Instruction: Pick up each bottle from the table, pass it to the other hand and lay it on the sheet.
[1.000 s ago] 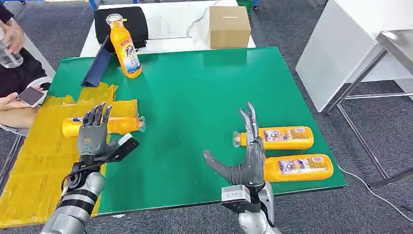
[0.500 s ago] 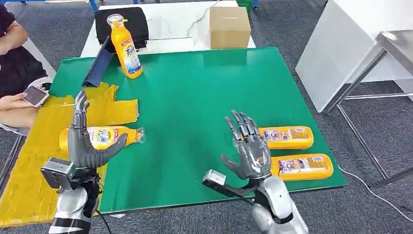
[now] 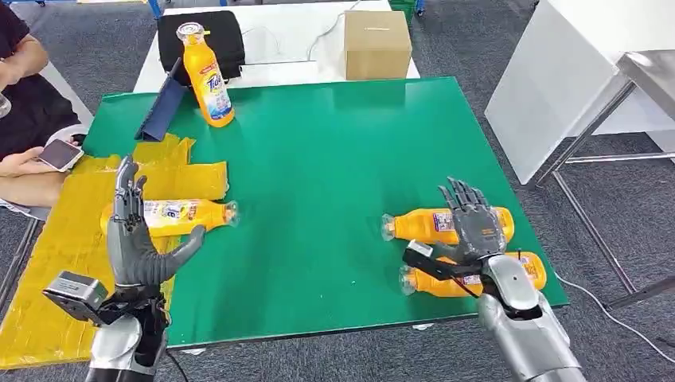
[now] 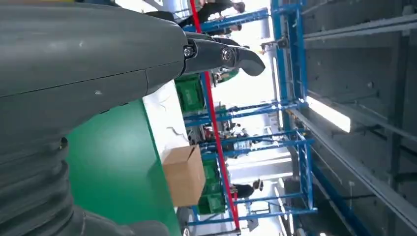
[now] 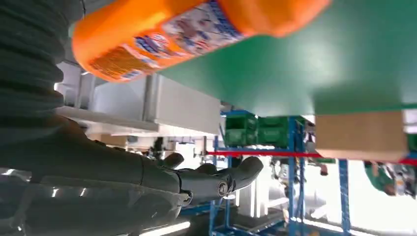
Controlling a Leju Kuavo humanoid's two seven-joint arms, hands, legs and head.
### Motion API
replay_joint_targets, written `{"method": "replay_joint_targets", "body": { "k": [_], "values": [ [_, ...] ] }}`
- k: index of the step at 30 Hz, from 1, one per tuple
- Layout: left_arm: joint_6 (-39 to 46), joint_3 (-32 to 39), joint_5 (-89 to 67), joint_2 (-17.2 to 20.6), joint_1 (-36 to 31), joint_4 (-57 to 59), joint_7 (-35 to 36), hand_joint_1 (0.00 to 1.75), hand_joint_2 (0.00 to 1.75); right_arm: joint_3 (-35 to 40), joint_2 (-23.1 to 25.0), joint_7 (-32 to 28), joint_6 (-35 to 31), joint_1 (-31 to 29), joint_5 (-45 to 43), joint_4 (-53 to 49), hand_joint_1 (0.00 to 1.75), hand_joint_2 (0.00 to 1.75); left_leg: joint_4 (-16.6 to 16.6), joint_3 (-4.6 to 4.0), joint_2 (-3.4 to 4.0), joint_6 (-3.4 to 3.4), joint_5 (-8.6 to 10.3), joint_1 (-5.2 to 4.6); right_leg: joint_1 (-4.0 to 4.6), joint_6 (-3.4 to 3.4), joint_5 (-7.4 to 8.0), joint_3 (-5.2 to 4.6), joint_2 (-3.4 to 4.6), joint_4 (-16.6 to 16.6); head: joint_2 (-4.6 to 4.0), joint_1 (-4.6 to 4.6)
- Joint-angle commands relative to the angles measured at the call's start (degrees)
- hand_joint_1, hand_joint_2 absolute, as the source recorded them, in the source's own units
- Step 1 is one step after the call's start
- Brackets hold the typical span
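Bottles lying on the green tabletop [image 3: 318, 159]

Right hand [image 3: 475, 225], fingers spread and empty, hovers over two lying bottles [image 3: 422, 225]; left hand [image 3: 135, 239], also spread, stands beside the bottle on the yellow sheet [image 3: 48, 255].

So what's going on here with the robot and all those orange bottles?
The robot is moving bottles from the green table onto the yellow sheet. One bottle already lies on the sheet. The left hand is raised beside it, open and holding nothing. The right hand hovers open over two bottles lying near the table's right edge. Another bottle stands upright at the far side.
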Motion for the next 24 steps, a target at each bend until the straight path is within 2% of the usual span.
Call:
{"method": "replay_joint_targets", "body": {
  "k": [1, 8, 11, 13, 14, 15, 18, 24],
  "values": [
    [-0.2, -0.4, 0.6, -0.6, -1.7, 3.5, 0.2, 0.0, 1.75, -1.6, -1.5, -0.7, 1.7, -5.4, -0.5, 10.8, 0.0, 1.75, 0.0, 0.31, 0.04, -0.05, -0.08, -0.01, 0.01, -0.08, -0.08, 0.3, -0.05, 0.0, 0.0, 0.0],
    [0.0, 0.0, 1.4, -0.6, -2.1, 4.4, 0.4, 0.0, 1.75, -1.7, -2.1, -1.3, 2.1, -6.4, -0.5, 13.6, 0.0, 1.75, 0.0, 0.17, 0.03, -0.03, -0.03, 0.01, 0.02, -0.05, -0.03, 0.15, -0.04, -0.1, 0.0, -0.02],
    [-0.1, 0.3, 2.0, -0.8, -2.0, 4.7, 0.5, 0.0, 1.75, -1.5, -2.1, -1.0, 2.5, -6.8, -0.2, 14.7, 0.0, 1.75, 0.0, 0.63, 0.08, -0.09, -0.24, 0.01, 0.05, -0.17, -0.21, 0.61, -0.1, -0.1, 0.0, 0.0],
    [-0.2, 0.3, 2.0, -0.8, -2.0, 4.9, 0.5, 0.0, 1.75, -1.3, -2.2, -0.9, 2.5, -7.1, 0.1, 15.5, 0.0, 1.75, 0.0, 0.28, 0.05, -0.05, -0.08, 0.01, 0.03, -0.08, -0.07, 0.27, -0.04, -0.1, 0.0, -0.02],
    [-0.2, 0.3, 2.0, -0.8, -2.0, 4.9, 0.5, 0.0, 1.75, -1.3, -2.2, -0.9, 2.5, -7.1, 0.1, 15.5, 0.0, 1.75, 0.0, 0.5, 0.09, -0.08, -0.19, 0.01, 0.04, -0.13, -0.16, 0.48, -0.06, -0.1, 0.0, -0.02],
    [-0.1, 0.3, 2.0, -0.8, -2.1, 5.2, 0.5, 0.0, 1.75, -1.3, -2.2, -0.9, 2.3, -7.2, 0.2, 16.0, 0.0, 1.75, 0.0, 0.19, 0.02, -0.04, -0.03, 0.01, 0.02, -0.06, -0.04, 0.17, -0.07, 0.0, 0.0, 0.0],
    [-0.1, 0.3, 2.0, -0.8, -2.1, 5.2, 0.5, 0.0, 1.75, -1.3, -2.3, -0.9, 2.3, -7.3, 0.2, 16.0, 0.0, 1.75, -0.1, 0.29, 0.06, -0.06, -0.07, 0.0, 0.02, -0.09, -0.07, 0.26, -0.03, -0.1, 0.0, -0.04],
    [-0.9, -0.1, 2.8, -0.8, -2.5, 6.8, 0.7, 0.0, 1.75, -0.1, -3.1, -0.3, 4.7, -11.4, 0.8, 22.5, 0.0, 1.75, 0.0, 0.32, 0.08, -0.05, -0.08, -0.02, 0.0, -0.09, -0.07, 0.28, -0.03, 0.0, 0.0, -0.02]
  ]
}}
